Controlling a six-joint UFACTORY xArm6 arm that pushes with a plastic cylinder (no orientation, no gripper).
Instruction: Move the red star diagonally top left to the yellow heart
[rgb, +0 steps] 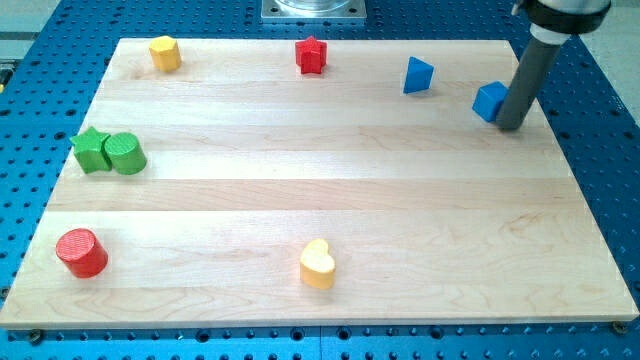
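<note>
Tool first: my tip (511, 125), a bare rod with nothing to open or close, is resting against a blue block (489, 101) at the wooden tabletop's (330, 170) upper right, gripping nothing. It is sitting well apart from the red star (312, 55) at top centre. The yellow heart (318, 265) is lying near the bottom edge. Elsewhere are sitting a blue triangular block (418, 76), green pair (109, 152), red cylinder (81, 252) and yellow block (165, 53), the triangular one roughly in the way to the red star.

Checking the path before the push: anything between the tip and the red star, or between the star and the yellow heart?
My tip touches the blue cube at the view's right. The blue triangle lies roughly between it and the red star. Nothing visible stands between star and yellow heart.
</note>
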